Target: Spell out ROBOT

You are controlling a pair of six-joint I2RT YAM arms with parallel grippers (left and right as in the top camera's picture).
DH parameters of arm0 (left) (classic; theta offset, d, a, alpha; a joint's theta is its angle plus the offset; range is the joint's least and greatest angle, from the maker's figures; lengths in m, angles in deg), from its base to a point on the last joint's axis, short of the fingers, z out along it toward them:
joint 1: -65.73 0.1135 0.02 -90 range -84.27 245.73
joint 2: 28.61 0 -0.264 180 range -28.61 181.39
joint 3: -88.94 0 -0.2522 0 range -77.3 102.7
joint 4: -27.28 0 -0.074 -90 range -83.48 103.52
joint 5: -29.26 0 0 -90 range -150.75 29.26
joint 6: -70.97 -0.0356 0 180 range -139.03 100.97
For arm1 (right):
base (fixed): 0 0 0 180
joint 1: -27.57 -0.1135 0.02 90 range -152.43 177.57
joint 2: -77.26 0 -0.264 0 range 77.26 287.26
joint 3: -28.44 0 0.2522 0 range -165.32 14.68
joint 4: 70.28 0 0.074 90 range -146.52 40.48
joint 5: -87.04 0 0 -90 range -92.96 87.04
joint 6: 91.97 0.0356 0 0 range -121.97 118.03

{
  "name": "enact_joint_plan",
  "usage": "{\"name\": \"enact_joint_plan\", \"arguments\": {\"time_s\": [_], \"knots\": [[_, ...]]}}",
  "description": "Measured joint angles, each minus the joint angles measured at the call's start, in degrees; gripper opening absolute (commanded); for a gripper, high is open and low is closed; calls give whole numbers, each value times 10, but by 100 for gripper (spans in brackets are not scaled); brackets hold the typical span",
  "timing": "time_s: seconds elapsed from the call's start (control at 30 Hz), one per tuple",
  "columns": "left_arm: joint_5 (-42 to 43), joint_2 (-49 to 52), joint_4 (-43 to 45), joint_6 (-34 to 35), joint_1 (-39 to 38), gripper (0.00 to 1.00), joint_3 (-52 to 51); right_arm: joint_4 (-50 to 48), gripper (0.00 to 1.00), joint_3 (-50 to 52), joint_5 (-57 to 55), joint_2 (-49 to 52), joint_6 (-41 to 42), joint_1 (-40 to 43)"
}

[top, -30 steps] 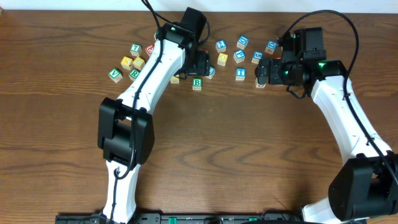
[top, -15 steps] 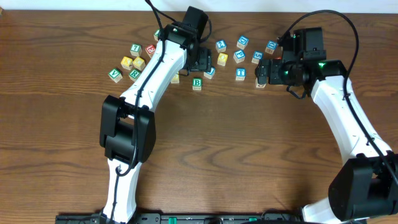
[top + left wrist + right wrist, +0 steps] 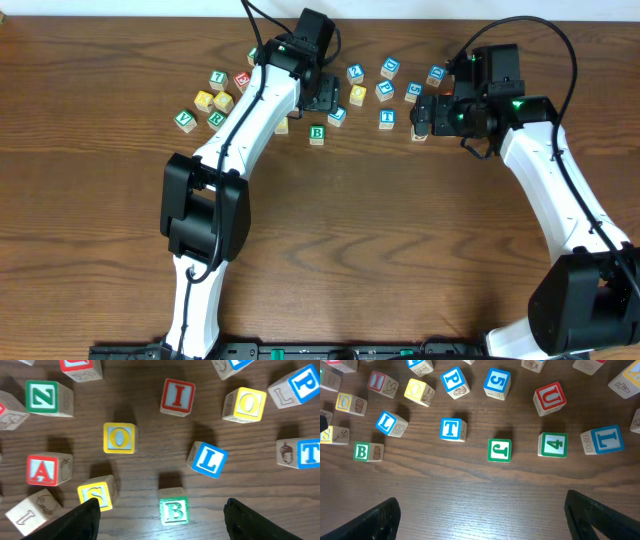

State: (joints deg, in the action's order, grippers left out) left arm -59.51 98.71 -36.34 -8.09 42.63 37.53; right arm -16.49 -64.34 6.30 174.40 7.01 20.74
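Note:
In the left wrist view the green B cube [image 3: 174,510] lies on the wood between the wide-apart fingers of my left gripper [image 3: 160,509], which is open and holds nothing. Two yellow O cubes [image 3: 119,438] [image 3: 245,404] and the blue T cube [image 3: 307,453] lie further off. From overhead, the left gripper [image 3: 325,100] hovers just beyond the B [image 3: 317,133]. The green R cube [image 3: 216,118] sits in the left cluster and the T [image 3: 387,117] sits right of centre. My right gripper [image 3: 481,502] is open over bare wood, with the T [image 3: 452,429] ahead of it.
Other letter cubes are scattered nearby: a blue L [image 3: 207,459], a yellow S [image 3: 97,494], a red A [image 3: 45,469], a green N [image 3: 45,397] and a red I [image 3: 177,396]. A green J [image 3: 499,450], a green 4 [image 3: 552,444] and a red U [image 3: 550,397] lie ahead of the right gripper.
My left arm has shifted slightly toward the far cubes. The right arm and the cubes have not moved.

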Motion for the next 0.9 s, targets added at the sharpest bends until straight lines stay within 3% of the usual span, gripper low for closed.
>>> {"name": "enact_joint_plan", "arguments": {"time_s": [0.5,0.9], "knots": [[-6,0,-14,-13,30,79,0,0,99,0,0,0,0,0],[-12,0,-54,-151,135,79,0,0,99,0,0,0,0,0]]}}
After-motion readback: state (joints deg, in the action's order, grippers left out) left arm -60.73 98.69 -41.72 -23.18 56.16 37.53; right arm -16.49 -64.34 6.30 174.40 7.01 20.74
